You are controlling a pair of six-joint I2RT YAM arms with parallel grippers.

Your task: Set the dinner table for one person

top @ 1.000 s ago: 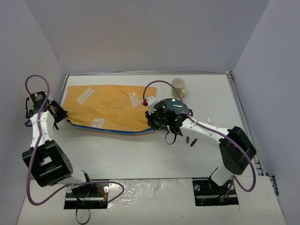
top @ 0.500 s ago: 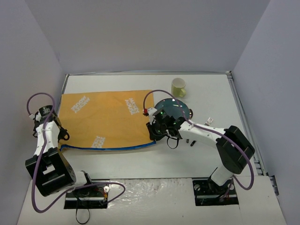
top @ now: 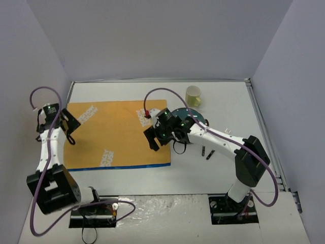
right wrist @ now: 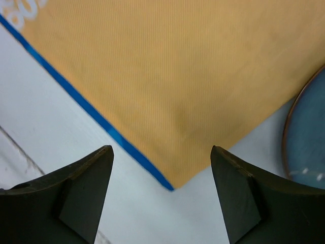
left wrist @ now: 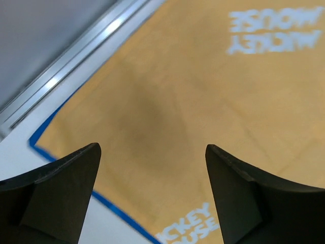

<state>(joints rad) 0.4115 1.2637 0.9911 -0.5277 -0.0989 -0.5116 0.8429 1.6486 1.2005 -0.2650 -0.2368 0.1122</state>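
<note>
An orange-yellow placemat [top: 119, 134] with a blue near edge and white lettering lies spread flat on the white dinner table [top: 127, 183]. My left gripper [top: 69, 124] hovers open over the mat's left edge. In the left wrist view its fingers [left wrist: 61, 193] stand wide apart above the placemat [left wrist: 193, 101], holding nothing. My right gripper [top: 152, 140] hangs open over the mat's right side. The right wrist view shows the placemat's near right corner [right wrist: 170, 185] between the spread fingers [right wrist: 76, 198], untouched.
A dark blue plate [top: 195, 116] sits just right of the mat, partly under my right arm, its rim [right wrist: 304, 137] also in the right wrist view. Behind it stands a yellow cup [top: 194, 95]. Small dark cutlery pieces [top: 205, 151] lie right of the plate.
Both grippers went from shut to open and let go of the placemat. The mat, first rumpled, was drawn toward the near edge and now lies flat. Both grippers stayed at about the same height.
</note>
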